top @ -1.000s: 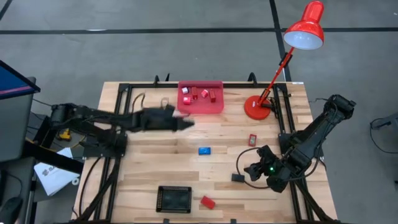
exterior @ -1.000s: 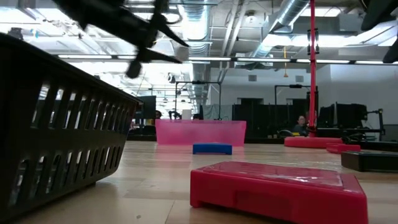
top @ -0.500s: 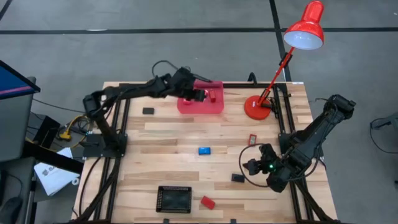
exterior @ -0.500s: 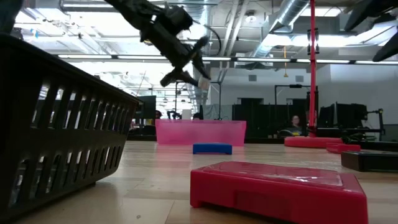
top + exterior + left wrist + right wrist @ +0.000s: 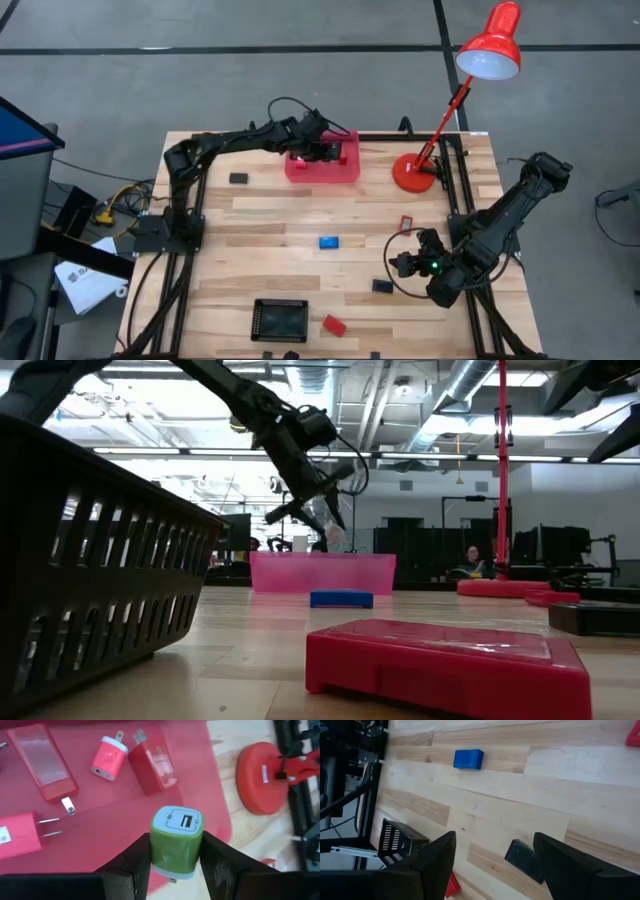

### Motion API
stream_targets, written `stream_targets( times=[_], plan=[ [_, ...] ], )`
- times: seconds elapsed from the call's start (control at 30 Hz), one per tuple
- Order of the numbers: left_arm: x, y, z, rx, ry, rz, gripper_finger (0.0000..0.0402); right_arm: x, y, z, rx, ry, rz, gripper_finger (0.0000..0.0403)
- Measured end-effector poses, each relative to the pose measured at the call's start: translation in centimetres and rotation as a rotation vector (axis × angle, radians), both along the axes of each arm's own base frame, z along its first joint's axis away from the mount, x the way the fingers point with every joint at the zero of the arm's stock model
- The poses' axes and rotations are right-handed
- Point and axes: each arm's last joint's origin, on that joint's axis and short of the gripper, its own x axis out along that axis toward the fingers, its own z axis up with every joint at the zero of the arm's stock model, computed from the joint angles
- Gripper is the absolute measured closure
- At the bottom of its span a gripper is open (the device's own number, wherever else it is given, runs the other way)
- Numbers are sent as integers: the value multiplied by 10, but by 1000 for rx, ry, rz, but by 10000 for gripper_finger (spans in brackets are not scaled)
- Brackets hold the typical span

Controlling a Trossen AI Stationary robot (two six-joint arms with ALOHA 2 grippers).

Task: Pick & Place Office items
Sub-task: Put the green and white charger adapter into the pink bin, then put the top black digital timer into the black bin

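Note:
My left gripper [image 5: 325,150] hangs over the red tray [image 5: 345,170] at the table's far edge, shut on a small green-and-white charger plug [image 5: 176,842]; in the low view [image 5: 322,515] it is above the tray [image 5: 322,573]. Several red pieces [image 5: 150,762] lie in the tray. My right gripper [image 5: 405,262] is open and empty above the table's right part, beside a black rectangle [image 5: 382,286]. A blue block [image 5: 329,241], a red-and-white piece [image 5: 406,224], a second black rectangle [image 5: 238,178] and a red block [image 5: 334,325] lie flat on the table. My left gripper pinches the plug's two green sides [image 5: 157,852] between its two fingers [image 5: 132,867]. The fingers come from above, slanting down toward the tray. The plug's white face with the USB slot [image 5: 180,820] is toward the wrist camera. The plug is lifted clear above the tray.
A black slotted basket [image 5: 280,320] stands near the table's front edge. The red desk lamp's base [image 5: 412,172] stands at the far right, next to the tray. Bare wood lies between the blue block and the tray.
My left gripper has swung from the middle left of the table toward the far edge and over the red tray, then gone down toward it, keeping its hold on the small plug.

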Motion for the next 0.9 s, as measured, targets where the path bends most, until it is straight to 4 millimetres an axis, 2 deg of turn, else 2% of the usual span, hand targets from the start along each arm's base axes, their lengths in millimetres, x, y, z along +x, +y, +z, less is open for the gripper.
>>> stream_targets(
  times=[0.27,0.5,0.9],
  plan=[
    [6,5,-21,-42,39,74,266,0,0,0,5,-4,-1,143],
    [6,8,-26,-44,53,83,261,0,0,0,5,-3,-1,143],
    [5,13,-21,16,37,47,176,0,1,0,5,-4,0,143]
  ],
)
